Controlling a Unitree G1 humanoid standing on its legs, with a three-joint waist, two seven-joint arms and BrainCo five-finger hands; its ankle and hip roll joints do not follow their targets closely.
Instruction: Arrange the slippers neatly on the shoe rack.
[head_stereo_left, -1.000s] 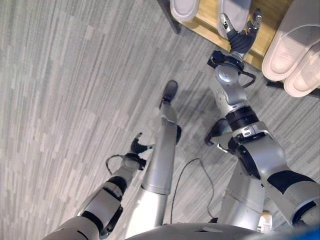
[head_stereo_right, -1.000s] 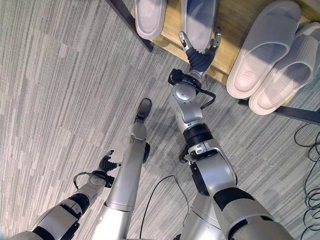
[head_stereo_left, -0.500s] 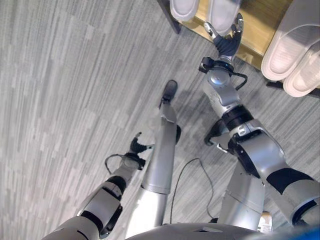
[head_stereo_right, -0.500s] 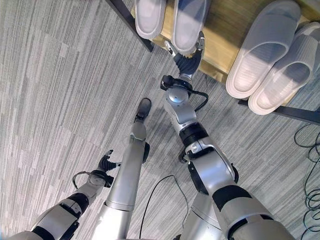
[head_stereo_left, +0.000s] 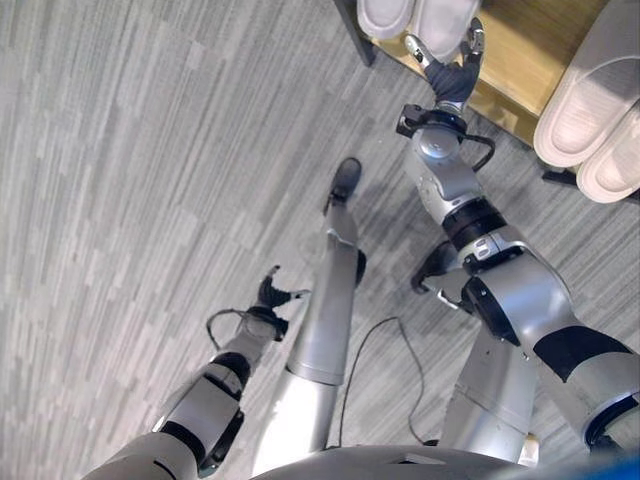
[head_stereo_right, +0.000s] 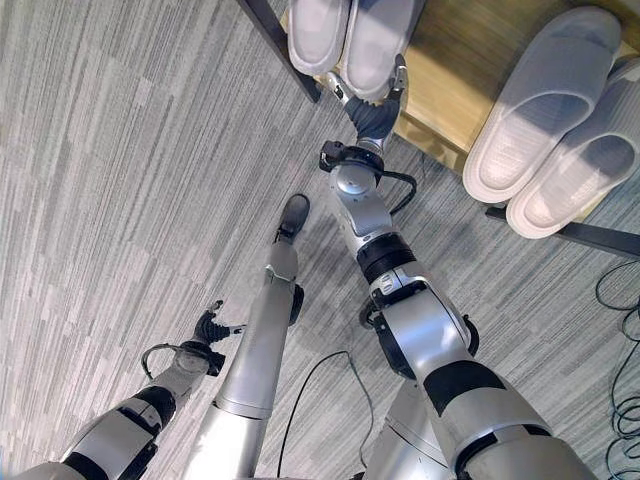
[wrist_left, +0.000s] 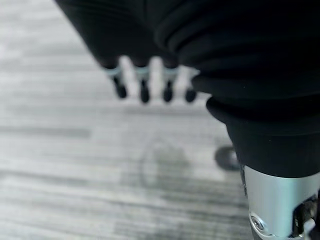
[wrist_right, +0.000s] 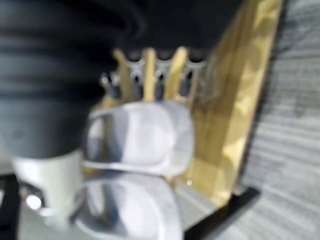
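Slippers sit on the wooden shoe rack (head_stereo_right: 440, 100): one pair (head_stereo_right: 350, 35) at its left end, another pair (head_stereo_right: 560, 120) toward the right. The right robot hand (head_stereo_right: 372, 105), fingers spread and holding nothing, reaches to the heel of the left pair's inner slipper, whose long axis runs straight away from it. The left robot hand (head_stereo_right: 208, 328) hangs relaxed over the floor, well apart.

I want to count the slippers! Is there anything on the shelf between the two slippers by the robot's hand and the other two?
No, just bare wooden shelf lies between the left pair of slippers by the right hand and the right pair of slippers, seen in the right eye view.
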